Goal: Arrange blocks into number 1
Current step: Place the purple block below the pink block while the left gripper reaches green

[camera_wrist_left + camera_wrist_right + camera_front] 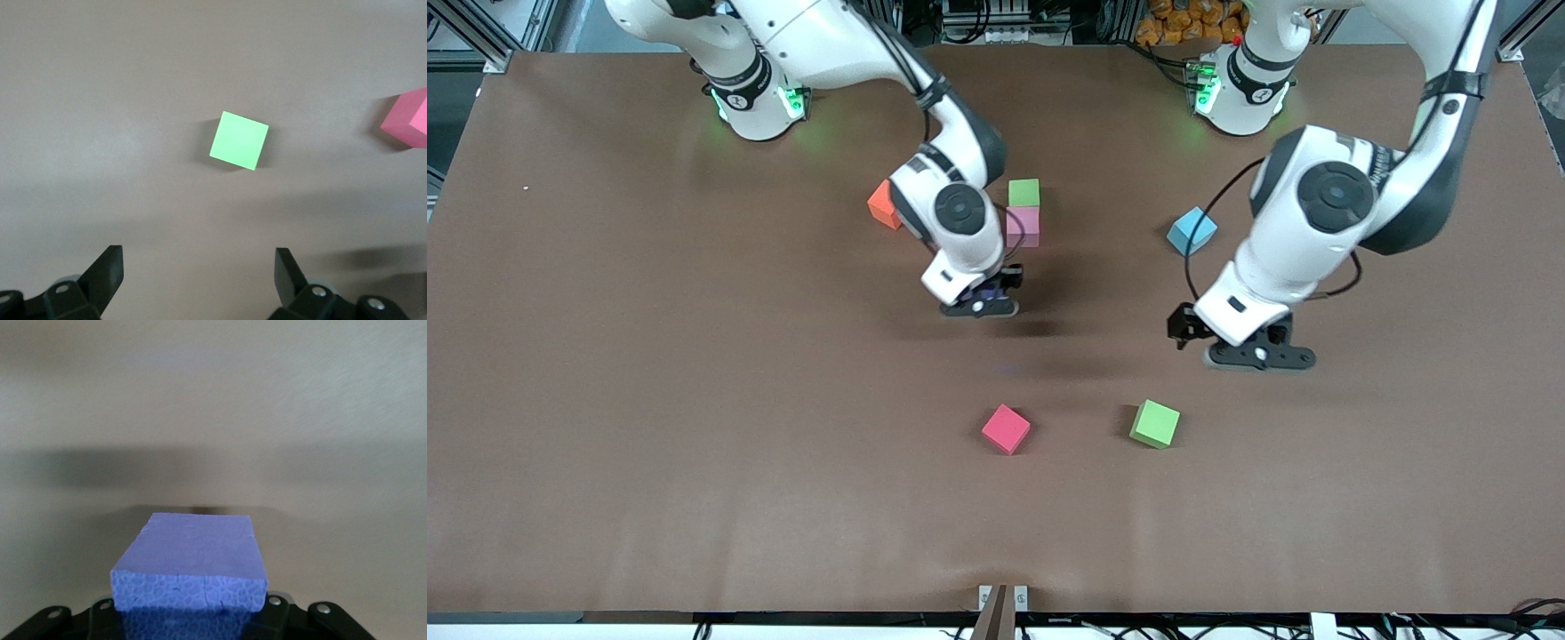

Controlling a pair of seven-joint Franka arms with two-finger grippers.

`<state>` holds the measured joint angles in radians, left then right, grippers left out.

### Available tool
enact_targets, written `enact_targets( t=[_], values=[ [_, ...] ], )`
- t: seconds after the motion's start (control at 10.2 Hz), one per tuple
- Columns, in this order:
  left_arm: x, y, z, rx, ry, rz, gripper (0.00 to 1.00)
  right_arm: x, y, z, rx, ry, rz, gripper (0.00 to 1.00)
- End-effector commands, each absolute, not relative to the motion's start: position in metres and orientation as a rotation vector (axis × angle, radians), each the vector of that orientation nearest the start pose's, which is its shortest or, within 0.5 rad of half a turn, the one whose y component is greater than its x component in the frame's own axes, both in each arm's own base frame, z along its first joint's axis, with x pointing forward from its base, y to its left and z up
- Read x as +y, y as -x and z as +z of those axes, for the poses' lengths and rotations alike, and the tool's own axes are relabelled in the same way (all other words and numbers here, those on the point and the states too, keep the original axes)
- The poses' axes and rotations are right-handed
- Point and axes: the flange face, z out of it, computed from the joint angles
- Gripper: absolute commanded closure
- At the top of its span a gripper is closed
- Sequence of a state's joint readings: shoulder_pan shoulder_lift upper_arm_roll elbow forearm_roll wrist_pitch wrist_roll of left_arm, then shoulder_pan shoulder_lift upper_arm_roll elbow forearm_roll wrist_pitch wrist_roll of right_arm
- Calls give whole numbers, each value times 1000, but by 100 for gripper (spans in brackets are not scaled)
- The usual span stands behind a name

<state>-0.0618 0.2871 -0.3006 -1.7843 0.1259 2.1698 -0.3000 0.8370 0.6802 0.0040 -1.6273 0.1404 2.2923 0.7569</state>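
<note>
Right gripper point(980, 298) clamped shut on purple block point(190, 570), hung just above table point(649, 400) near pink block point(1023, 225). Left gripper point(1258, 348) waited wide open, empty, over bare table farther from pink block, above green block point(239, 141). Risked foam slipping if squeezed off-centre, or bumping pink block and spoiling the column.

Seven foam blocks counted. Green: two, one point(1024, 192) beside the pink block, one point(1155, 423) toward the front camera. Light pink: one point(1023, 225). Orange: one point(884, 204), partly hidden. Light blue: one point(1192, 230). Red-pink: one point(1006, 428). Purple: one point(190, 563). Robot arms: two. Bench point(649, 400): one.
</note>
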Motion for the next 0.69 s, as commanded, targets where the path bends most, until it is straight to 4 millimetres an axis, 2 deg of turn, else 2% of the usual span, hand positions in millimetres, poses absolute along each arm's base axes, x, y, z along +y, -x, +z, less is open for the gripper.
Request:
enact_targets(
  t=[0.0,0.1,0.2,0.29,0.59],
  values=[
    [-212,-620,388,312,3154,-108,0,546,-439,192,34,3084,160,100],
    [-204,-625,379,340,3150,-95,0,555,-426,187,0,3091,168,100],
    [-197,-637,381,313,3148,-121,0,563,-415,187,-12,3091,172,100],
    [-207,-650,383,322,3155,-152,0,569,-406,186,-4,3094,179,100],
    [-216,-675,376,348,3169,-191,0,575,-393,184,-1,3107,193,100]
  ],
)
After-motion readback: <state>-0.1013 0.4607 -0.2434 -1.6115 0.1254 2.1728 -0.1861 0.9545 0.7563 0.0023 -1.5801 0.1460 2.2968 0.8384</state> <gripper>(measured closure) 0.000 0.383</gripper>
